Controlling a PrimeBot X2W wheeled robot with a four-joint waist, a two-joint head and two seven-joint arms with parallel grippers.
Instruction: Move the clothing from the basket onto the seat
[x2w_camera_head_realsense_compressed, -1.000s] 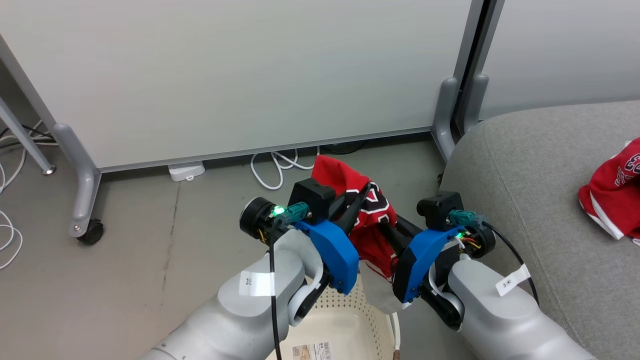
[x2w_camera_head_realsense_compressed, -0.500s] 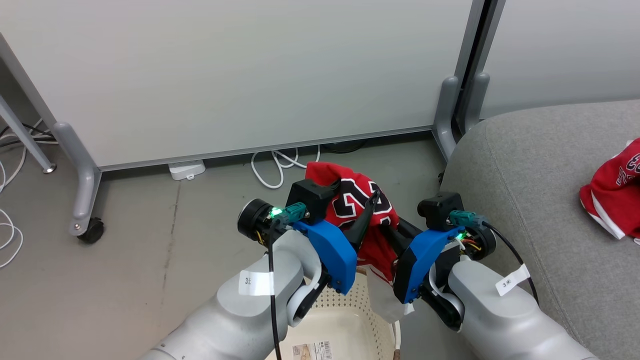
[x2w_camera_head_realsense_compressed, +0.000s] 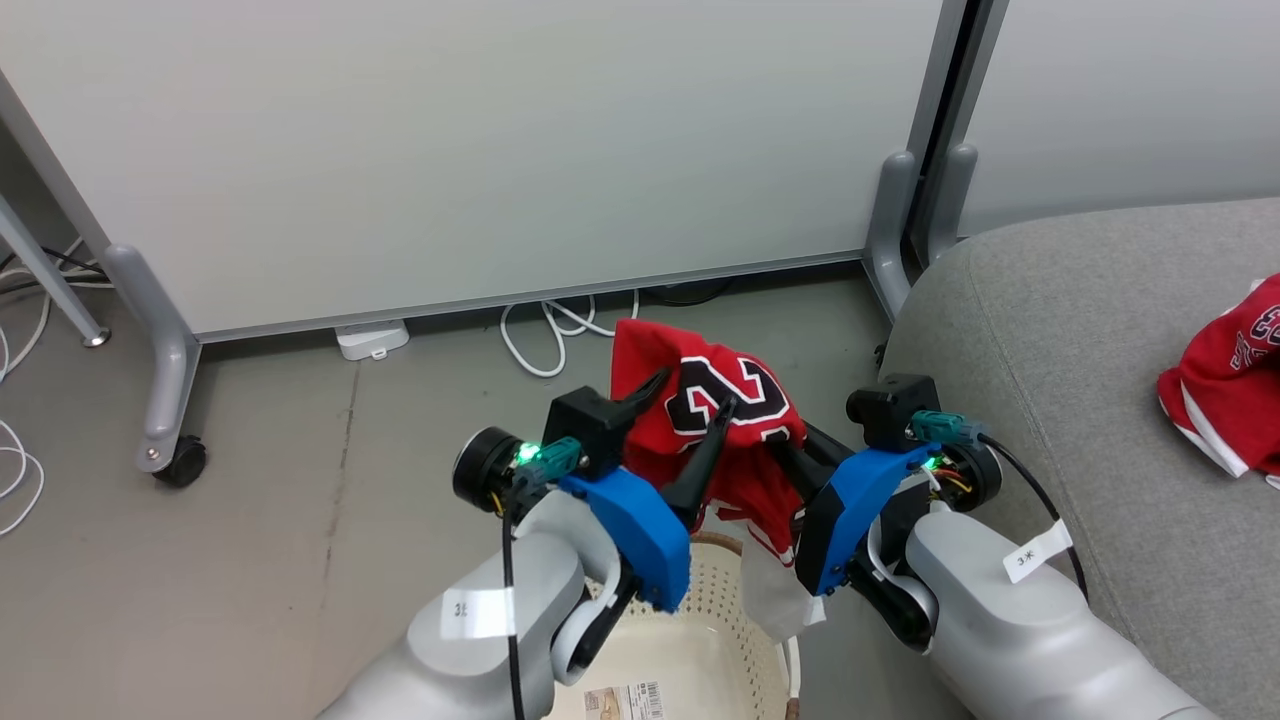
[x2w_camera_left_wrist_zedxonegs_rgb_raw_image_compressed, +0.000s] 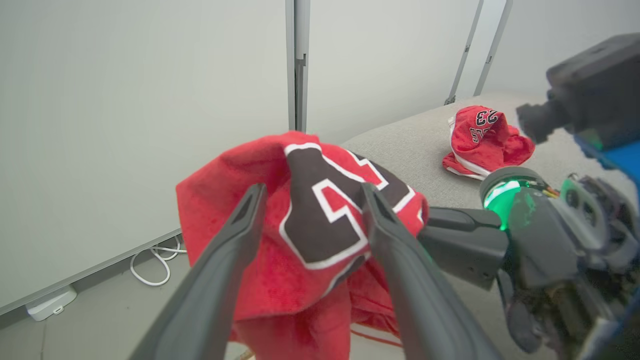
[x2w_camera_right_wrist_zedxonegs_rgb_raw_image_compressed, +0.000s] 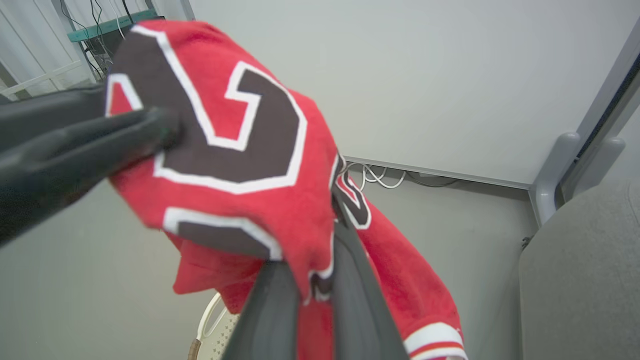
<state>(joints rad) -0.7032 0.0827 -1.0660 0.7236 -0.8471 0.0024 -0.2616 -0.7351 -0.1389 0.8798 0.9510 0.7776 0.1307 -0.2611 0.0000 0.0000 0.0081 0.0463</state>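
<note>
Red jersey (x2w_camera_head_realsense_compressed: 720, 410) up over the basket (x2w_camera_head_realsense_compressed: 690, 600): right gripper (x2w_camera_head_realsense_compressed: 775, 450) pinching it, left gripper (x2w_camera_left_wrist_zedxonegs_rgb_raw_image_compressed: 313, 192) wide open.
I'd lift so the hem clears the rim, then swing right onto the sofa (x2w_camera_head_realsense_compressed: 1050, 330) next to the other jersey (x2w_camera_head_realsense_compressed: 1225, 390).

The left forearm (x2w_camera_head_realsense_compressed: 480, 640) and the right forearm (x2w_camera_head_realsense_compressed: 1000, 620) rise from the bottom of the head view and lean toward each other. This brings the left blue wrist housing (x2w_camera_head_realsense_compressed: 630, 530) and the right blue wrist housing (x2w_camera_head_realsense_compressed: 850, 510) near each other, face to face. The left pincer (x2w_camera_head_realsense_compressed: 697, 390) stands wide open, its two dark fingers spread and pointing up and away from the robot. The right pincer (x2w_camera_head_realsense_compressed: 785, 455) is closed tight on a fold of the red jersey (x2w_camera_head_realsense_compressed: 720, 400), its fingers angled toward the left one.
</note>
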